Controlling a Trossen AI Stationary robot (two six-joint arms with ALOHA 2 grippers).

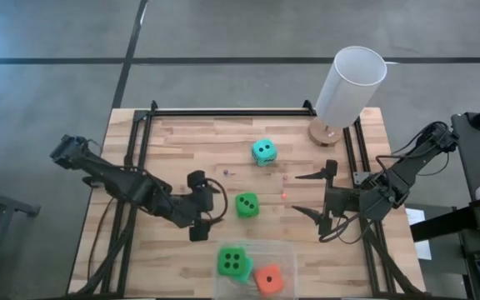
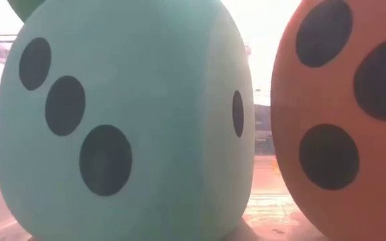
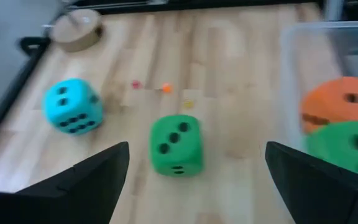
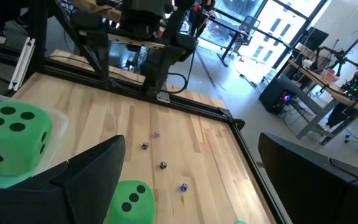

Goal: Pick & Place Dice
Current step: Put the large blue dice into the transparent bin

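Observation:
A bright green die (image 1: 247,205) and a teal die (image 1: 263,152) rest on the wooden table. My left gripper (image 1: 202,206) hangs open just left of the green die (image 3: 176,144), which shows ahead of its spread fingers. My right gripper (image 1: 297,192) waits open to that die's right, above the table. In a clear container (image 1: 286,250) at the near edge lie another green die (image 1: 234,262) and an orange-red die (image 1: 268,279). The low view shows a teal die (image 2: 126,120) there too, with the green one resting on top of it, beside the orange-red die (image 2: 344,114).
A tall white cylinder (image 1: 350,87) on a round wooden base stands at the far right. Several tiny dice (image 4: 162,165) are scattered mid-table. Black frame rails (image 1: 223,112) run along the far, left and right edges. Bare wood lies between the dice and the container.

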